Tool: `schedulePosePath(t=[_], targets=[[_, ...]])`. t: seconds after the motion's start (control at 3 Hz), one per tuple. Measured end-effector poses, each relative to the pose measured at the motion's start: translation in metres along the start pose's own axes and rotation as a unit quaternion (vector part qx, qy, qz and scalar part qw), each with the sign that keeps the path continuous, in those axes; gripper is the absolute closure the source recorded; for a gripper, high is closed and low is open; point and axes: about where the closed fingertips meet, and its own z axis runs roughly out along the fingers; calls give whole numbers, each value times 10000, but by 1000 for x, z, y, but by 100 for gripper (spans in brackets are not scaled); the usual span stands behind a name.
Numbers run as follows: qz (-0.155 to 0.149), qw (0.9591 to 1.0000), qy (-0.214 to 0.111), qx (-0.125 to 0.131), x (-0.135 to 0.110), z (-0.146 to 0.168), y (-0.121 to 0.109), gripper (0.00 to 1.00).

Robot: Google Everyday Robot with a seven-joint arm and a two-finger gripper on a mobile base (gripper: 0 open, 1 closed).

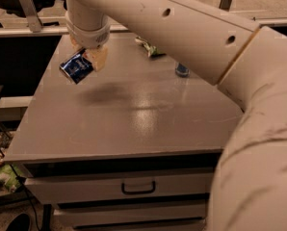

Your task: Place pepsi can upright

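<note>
The pepsi can [76, 67], dark blue with a silver end, hangs tilted in the air above the left part of the grey table [134, 114]. My gripper [88, 59] is shut on it, its tan fingers [99, 57] pressing the can's upper right side. The can's silver end points down and to the left. Its shadow lies on the tabletop just to the right, below it. My white arm runs from the gripper across the top of the view to the right.
A green and white packet [149, 47] lies at the table's back. A blue and silver can [182, 70] stands at the back right, partly hidden by my arm. A drawer with a handle [137, 187] is under the tabletop. Bags lie on the floor at left [4, 174].
</note>
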Motion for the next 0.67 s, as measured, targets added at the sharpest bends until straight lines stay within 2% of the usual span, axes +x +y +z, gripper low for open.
schedulePosePath(t=[0.33,0.67], targets=[[-432,9990,73,54,-4,10,4,100],[-361,9993,62,44,-4,9,4,100]])
